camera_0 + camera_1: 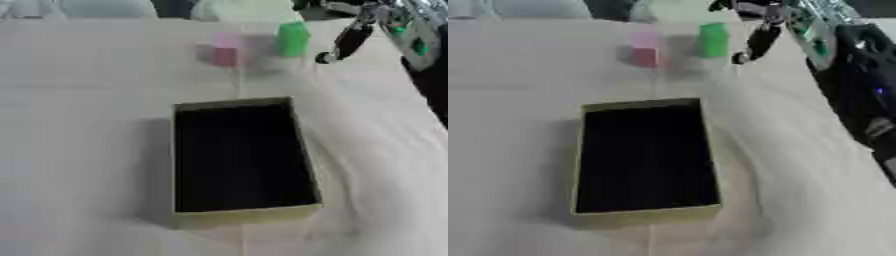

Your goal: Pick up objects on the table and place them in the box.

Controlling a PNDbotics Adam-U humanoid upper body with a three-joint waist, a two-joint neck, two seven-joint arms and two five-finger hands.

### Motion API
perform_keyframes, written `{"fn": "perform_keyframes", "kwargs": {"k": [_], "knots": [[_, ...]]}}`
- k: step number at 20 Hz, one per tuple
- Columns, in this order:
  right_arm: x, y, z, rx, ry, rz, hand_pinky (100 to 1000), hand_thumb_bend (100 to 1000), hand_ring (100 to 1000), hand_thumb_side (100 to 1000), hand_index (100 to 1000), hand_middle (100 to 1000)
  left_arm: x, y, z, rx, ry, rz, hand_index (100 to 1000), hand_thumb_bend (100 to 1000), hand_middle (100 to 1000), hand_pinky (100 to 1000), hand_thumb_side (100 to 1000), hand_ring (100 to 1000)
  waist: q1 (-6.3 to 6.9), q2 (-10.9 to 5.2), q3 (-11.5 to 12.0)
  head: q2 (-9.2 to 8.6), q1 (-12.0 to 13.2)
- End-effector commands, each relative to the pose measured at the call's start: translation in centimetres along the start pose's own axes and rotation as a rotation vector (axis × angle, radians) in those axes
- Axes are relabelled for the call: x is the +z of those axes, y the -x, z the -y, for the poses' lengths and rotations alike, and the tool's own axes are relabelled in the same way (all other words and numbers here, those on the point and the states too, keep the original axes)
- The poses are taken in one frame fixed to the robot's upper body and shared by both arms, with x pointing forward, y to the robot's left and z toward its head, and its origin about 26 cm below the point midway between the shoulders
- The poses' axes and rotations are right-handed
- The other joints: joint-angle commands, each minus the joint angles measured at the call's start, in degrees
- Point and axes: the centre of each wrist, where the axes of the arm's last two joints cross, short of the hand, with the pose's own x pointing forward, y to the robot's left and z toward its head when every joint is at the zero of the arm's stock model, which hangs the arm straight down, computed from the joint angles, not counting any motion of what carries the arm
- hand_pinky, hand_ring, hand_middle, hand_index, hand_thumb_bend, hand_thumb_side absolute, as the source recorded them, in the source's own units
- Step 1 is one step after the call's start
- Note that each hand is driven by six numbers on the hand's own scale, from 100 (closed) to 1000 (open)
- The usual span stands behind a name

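My right hand [350, 40] is in at the top right corner, black finger pointing down just beside the green block [293, 38], not touching; can't tell how the rest of the hand is set. Pink block [226, 49] sits left of the green one. Box [241, 218] is rectangular, dark inside, tan rim, mid-table on wrinkled white cloth [79, 150], open cloth all round.

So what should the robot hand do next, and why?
Probably move the right hand a little further left, to the green block, and close round it. The hand hangs just beside that block holding nothing, the pink block sits further off, and the box looks empty.
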Motion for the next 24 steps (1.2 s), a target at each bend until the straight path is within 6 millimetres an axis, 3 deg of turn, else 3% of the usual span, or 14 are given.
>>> {"fn": "perform_keyframes", "kwargs": {"k": [1,12,24], "knots": [[0.50,0.53,1.58,-0.009,0.038,-0.018,843,440,906,100,974,899,-0.34,-0.43,0.04,0.009,0.008,0.017,828,510,652,852,952,648,0.04,-1.11,0.13,-0.43,-0.10],[0.12,0.71,1.53,-0.057,0.045,-0.043,841,377,903,100,969,894,-0.29,-0.44,0.16,0.010,0.010,0.014,828,512,651,853,951,647,-0.11,-0.85,0.30,-0.58,-0.28],[-0.21,1.17,1.44,-0.099,0.049,-0.087,839,327,901,100,968,896,-0.32,-0.49,0.38,0.016,0.011,0.017,823,513,648,856,952,645,-0.16,0.46,0.69,-1.20,-1.44]]}}
